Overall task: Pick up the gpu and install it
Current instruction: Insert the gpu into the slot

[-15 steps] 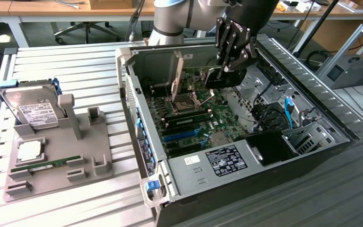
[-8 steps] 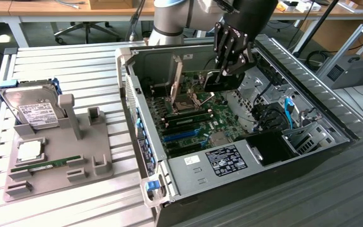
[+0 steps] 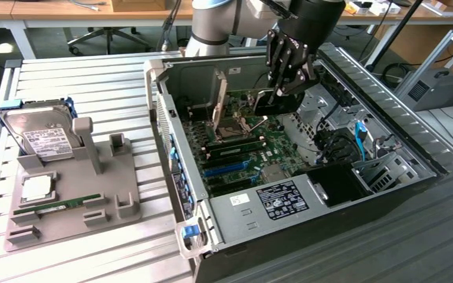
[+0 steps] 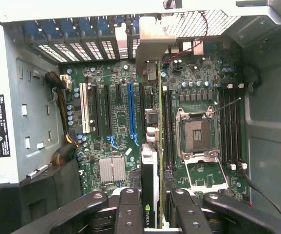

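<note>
Gripped the gpu (image 4: 149, 168) firmly in the tool (image 4: 154, 212), edge-on above the motherboard (image 4: 121, 122) inside the open case (image 3: 235, 218) (stiff, light, likely fragile); judged safest held by flat faces, away from the connector edge

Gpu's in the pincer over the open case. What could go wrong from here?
1. The gpu hangs beside the blue slot, not plainly over it; lowering off-line might jam its edge on the motherboard.
2. Its silver bracket sits close to the case's rear wall and may catch there.
3. The open CPU socket lies exposed nearby; a slip from the pincer could damage it.
</note>
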Robot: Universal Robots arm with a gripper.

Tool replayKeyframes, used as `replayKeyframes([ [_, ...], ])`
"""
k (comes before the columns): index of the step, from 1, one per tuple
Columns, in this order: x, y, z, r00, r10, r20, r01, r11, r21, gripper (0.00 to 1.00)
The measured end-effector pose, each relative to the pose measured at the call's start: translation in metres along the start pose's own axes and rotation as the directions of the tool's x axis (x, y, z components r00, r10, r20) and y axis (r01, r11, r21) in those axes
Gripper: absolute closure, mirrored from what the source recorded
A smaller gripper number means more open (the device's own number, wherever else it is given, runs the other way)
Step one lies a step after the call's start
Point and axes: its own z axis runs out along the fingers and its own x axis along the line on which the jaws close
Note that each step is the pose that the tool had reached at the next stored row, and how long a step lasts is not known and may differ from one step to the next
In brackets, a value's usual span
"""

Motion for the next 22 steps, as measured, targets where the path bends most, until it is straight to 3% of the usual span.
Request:
replayKeyframes([
  [2,0.000,0.0000,0.0000,1.0000,0.000,0.0001,0.000,1.0000,0.0000,0.73],
  [5,0.006,-0.0009,0.0124,1.0000,0.000,0.0000,0.000,1.0000,0.0000,0.73],
  [6,0.008,-0.0016,0.0288,1.0000,0.000,0.0000,0.000,1.0000,0.0000,0.73],
  [7,0.008,-0.0017,0.0328,1.0000,0.000,-0.0003,0.000,1.0000,0.0000,0.73],
  [14,0.008,0.0079,0.0343,1.0000,0.000,0.0001,0.000,1.0000,0.0001,0.73],
  [22,0.012,0.0078,0.0341,1.0000,0.000,0.0000,0.000,1.0000,0.0000,0.73],
])
